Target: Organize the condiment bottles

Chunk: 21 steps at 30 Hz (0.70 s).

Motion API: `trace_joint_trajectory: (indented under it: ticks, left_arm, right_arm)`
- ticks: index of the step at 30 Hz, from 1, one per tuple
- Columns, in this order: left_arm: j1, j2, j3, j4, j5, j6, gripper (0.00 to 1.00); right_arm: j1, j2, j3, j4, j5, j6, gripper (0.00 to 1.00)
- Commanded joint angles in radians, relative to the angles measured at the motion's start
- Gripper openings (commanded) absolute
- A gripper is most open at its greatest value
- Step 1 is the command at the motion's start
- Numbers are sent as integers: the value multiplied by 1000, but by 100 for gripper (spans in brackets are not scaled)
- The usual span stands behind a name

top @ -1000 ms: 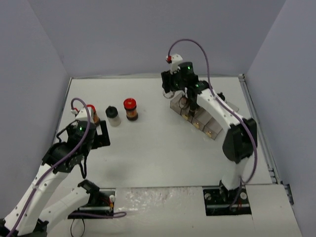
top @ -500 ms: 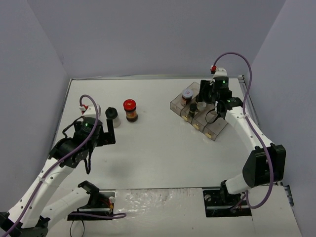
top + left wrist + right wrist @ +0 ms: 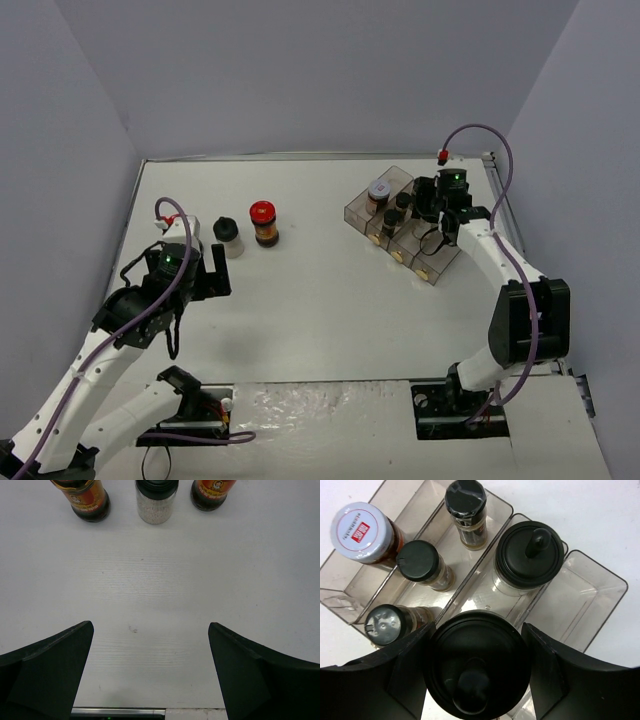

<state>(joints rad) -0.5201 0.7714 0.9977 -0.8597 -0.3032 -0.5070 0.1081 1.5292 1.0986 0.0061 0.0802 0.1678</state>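
My right gripper (image 3: 477, 672) is shut on a black-capped jar (image 3: 477, 665), seen from above, and holds it over the clear compartment tray (image 3: 600, 605). In the tray stand a white-lidded jar (image 3: 361, 527), two small black-capped jars (image 3: 419, 560) (image 3: 465, 495), a wide black-capped jar (image 3: 530, 555) and a grey-topped one (image 3: 385, 624). In the top view this gripper (image 3: 430, 203) hangs at the tray's (image 3: 437, 270) far right end. My left gripper (image 3: 150, 626) is open and empty above bare table. Ahead of it stand two dark red-labelled bottles (image 3: 87, 502) (image 3: 212, 492) and a clear jar of white grains (image 3: 156, 500).
From above, the red-capped jar (image 3: 264, 222) and the black-capped jar (image 3: 228, 236) stand left of centre, just past my left gripper (image 3: 215, 268). Grey walls close in the table (image 3: 320, 300) on three sides. A metal rail runs along the right edge (image 3: 520, 260).
My right wrist has swung from the tray's left side to its right end, jaws still shut on the jar. The left arm has shifted slightly near the left jars.
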Motion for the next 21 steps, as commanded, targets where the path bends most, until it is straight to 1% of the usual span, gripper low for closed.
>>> trace_joint_trajectory:
  ticks: [1,7,21]
  left_arm:
    - [9,-15,15,7,-14,-16,97]
    - [9,-27,13,-9,-22,-25,97]
    - [8,-58,2,-43,-40,-38,97]
  right_arm:
    - [-2,11,-15,194,45,-2,0]
    - [-7,34,-40,267,79,-12,0]
    - [-21,152,-75,400,78,-8,0]
